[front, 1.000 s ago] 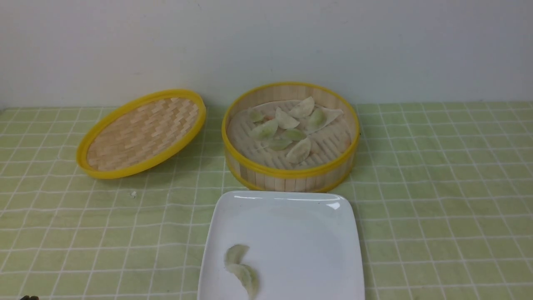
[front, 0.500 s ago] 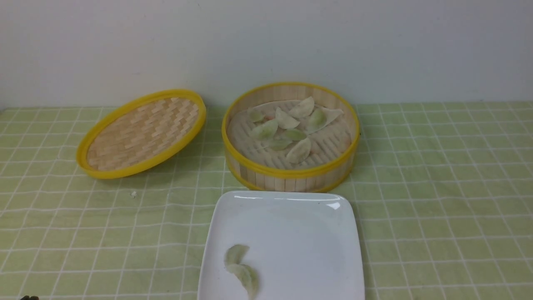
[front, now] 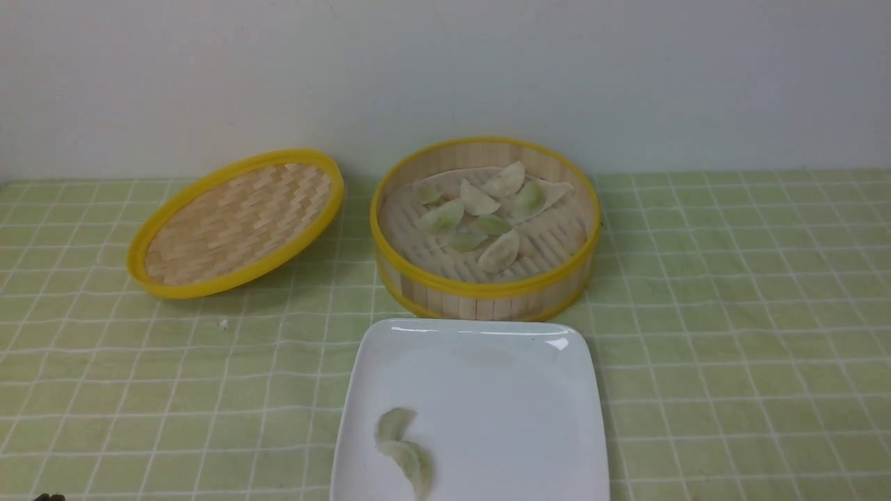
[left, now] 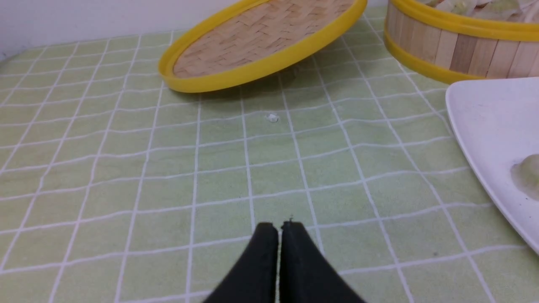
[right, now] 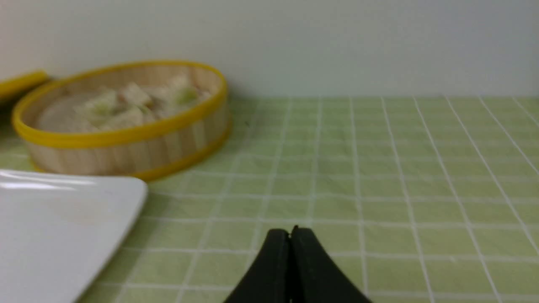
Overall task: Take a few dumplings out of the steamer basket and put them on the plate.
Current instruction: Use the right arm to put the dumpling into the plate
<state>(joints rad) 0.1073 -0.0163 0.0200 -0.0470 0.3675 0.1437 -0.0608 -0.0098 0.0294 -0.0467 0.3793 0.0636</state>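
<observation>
Steamer basket point(front: 485, 296) — upright pale wood slats, matt, with smooth yellow rims. Lid point(front: 237, 223) at its 9 o'clock — woven bamboo strips, yellow rim. Plate point(front: 487, 369) — glossy white glazed ware. Dumplings point(front: 477, 216) — pale, translucent, slightly moist wrappers. Tablecloth point(front: 731, 313) — matt green checked cloth.

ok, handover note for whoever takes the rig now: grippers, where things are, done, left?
Left gripper: shut, empty, low over the tablecloth left of the plate.
Right gripper: shut, empty, over the cloth right of the plate.
Basket: open, behind the plate, still holding a pile of dumplings. Its lid is tilted on the cloth to the left.
Done: two or three dumplings on the plate, overlapping near its front left; exact count unclear.
Left: probably another dumpling or two, if "a few" is not yet met. Neither arm is near the basket.
</observation>
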